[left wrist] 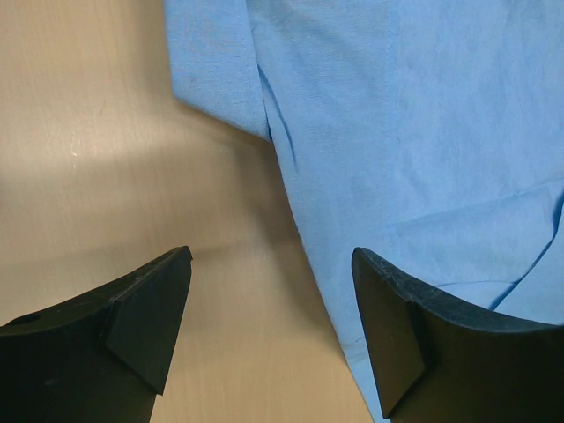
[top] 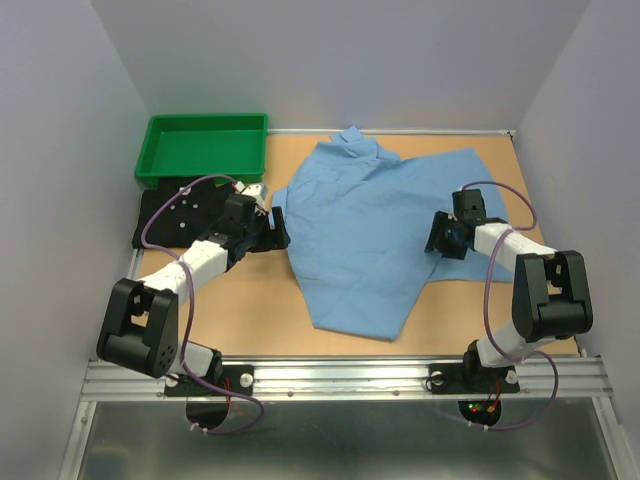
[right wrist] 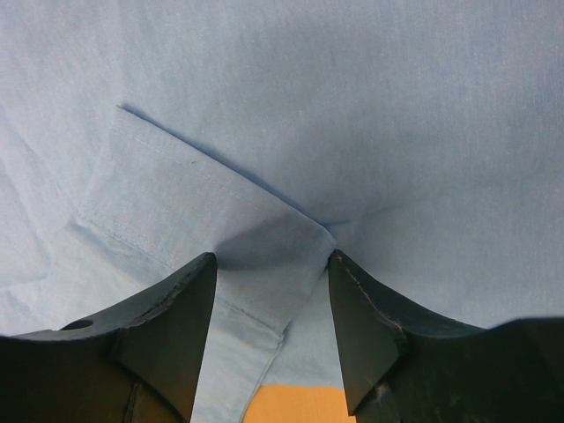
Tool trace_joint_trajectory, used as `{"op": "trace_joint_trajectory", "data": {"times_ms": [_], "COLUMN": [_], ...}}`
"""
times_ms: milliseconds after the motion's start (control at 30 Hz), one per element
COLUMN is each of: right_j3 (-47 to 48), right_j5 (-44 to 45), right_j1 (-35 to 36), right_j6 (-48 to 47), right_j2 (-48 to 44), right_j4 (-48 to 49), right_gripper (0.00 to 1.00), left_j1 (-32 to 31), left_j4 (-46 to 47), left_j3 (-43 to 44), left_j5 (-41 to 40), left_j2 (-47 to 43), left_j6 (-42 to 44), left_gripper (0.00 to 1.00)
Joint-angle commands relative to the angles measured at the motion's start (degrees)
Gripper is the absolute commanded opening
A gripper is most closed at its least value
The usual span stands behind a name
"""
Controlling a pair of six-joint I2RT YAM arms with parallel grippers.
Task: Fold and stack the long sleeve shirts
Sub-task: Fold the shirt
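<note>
1. The light blue shirt (top: 370,230) lies spread open at the centre of the top view, with its collar toward the upper edge and its hem toward the lower middle. The cloth is creased and not folded.
2. The black shirt (top: 160,225) lies flat at the left of the top view, just below the green tray (top: 205,120). Small white buttons show on it, and the left arm reaches over it.
3. The left gripper (top: 278,228) sits at the blue shirt's left edge. In the left wrist view its jaws stand wide apart, with the shirt's edge running down between them. The right finger (left wrist: 423,335) is over cloth and the left finger is over bare surface (top: 470,300).
4. The right gripper (top: 440,238) is low on the shirt's right side. In the right wrist view its jaws are apart, with a stitched cuff (right wrist: 194,211) lying between them and rucked up at the right fingertip. Nothing is clamped.
</note>
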Motion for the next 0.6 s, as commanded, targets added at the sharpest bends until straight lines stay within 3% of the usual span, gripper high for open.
{"op": "trace_joint_trajectory", "data": {"times_ms": [0, 333, 567], "right_j3": [4.09, 4.01, 2.6], "right_j5": [-0.4, -0.49, 5.31], "right_j1": [0.73, 0.82, 0.73], "right_j6": [-0.74, -0.83, 0.66], "right_j2": [-0.15, 1.78, 3.1], "right_j4": [0.55, 1.25, 2.04], "right_gripper": [0.59, 0.53, 0.38], "left_j1": [-0.16, -0.16, -0.16], "left_j4": [1.37, 1.29, 1.02], "left_j3": [2.09, 2.26, 2.35], "left_j5": [0.6, 0.69, 0.25], "left_j2": [0.41, 1.28, 1.37], "left_j6": [0.88, 0.7, 0.7], "left_gripper": [0.85, 0.85, 0.85]}}
